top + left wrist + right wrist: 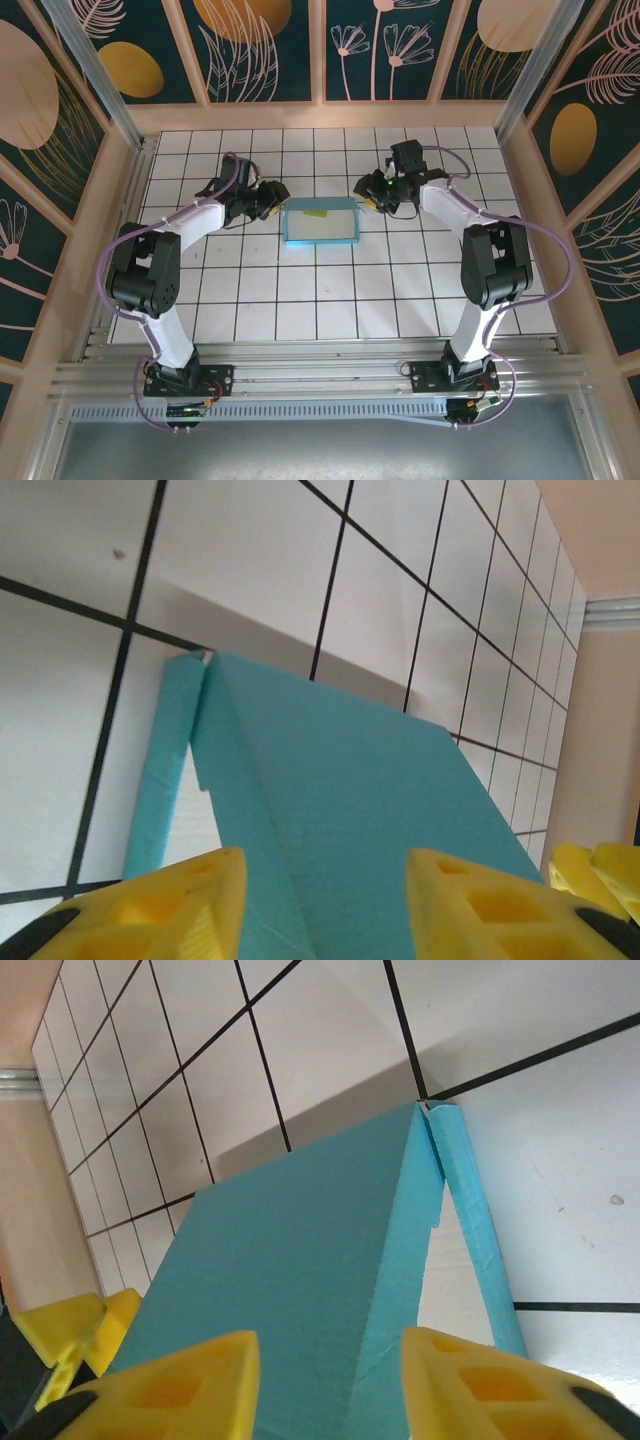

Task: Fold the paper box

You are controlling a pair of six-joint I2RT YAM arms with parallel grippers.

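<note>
The table (300, 290) is white tiles with black lines, closed in by a wooden frame (320, 115) and dark panels with leaf drawings (260, 50). The paper box (320, 225) lies at the middle of the table, a little to the far side, as a shallow teal rectangle; a small yellow-green slip (316, 211) sits at its far edge. At the corner a narrow side flap (165, 770) stands up, not quite meeting the next wall. The left gripper (275, 200) is at the box's left end and the right gripper (365, 195) at its right end, both with yellow fingers spread apart and not clamping anything. The box is well apart from the frame on all sides.
</note>
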